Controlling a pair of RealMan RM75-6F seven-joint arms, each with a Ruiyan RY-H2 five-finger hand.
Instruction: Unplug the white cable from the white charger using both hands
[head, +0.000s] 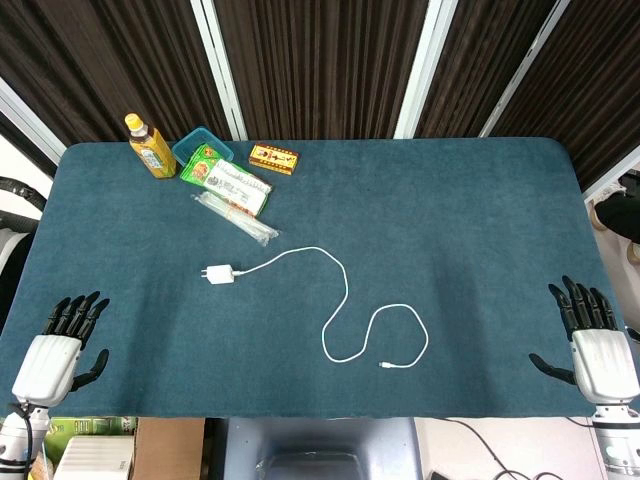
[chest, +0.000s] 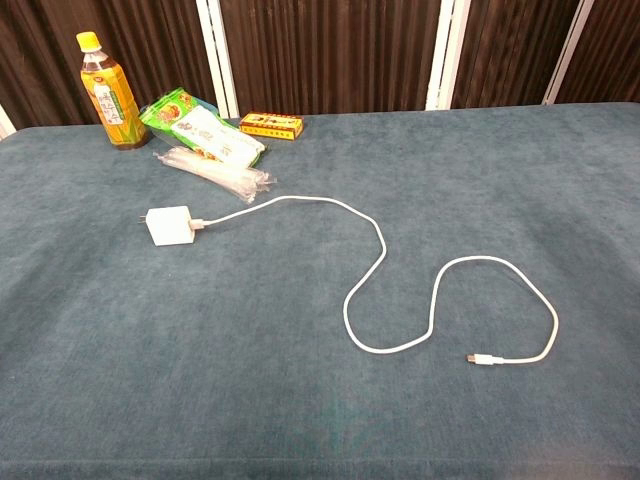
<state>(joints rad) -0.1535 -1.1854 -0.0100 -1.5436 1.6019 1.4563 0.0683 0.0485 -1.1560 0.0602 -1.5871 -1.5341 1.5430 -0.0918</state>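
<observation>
White cable (head: 340, 300) still plugged into white charger (head: 219, 273), mid-left on counter (head: 480, 220); cable snakes right w/ free end loose. Left robot hand (head: 62, 345) & right robot hand (head: 595, 340) at near corners, fingers spread, holding nothing, well apart from both.

Lab: curtained, felt-topped table (head: 450, 220)

Your left hand (head: 60, 350) and right hand (head: 592, 345) hover above the near corners, fingers spread and extended forward, holding nothing.
</observation>
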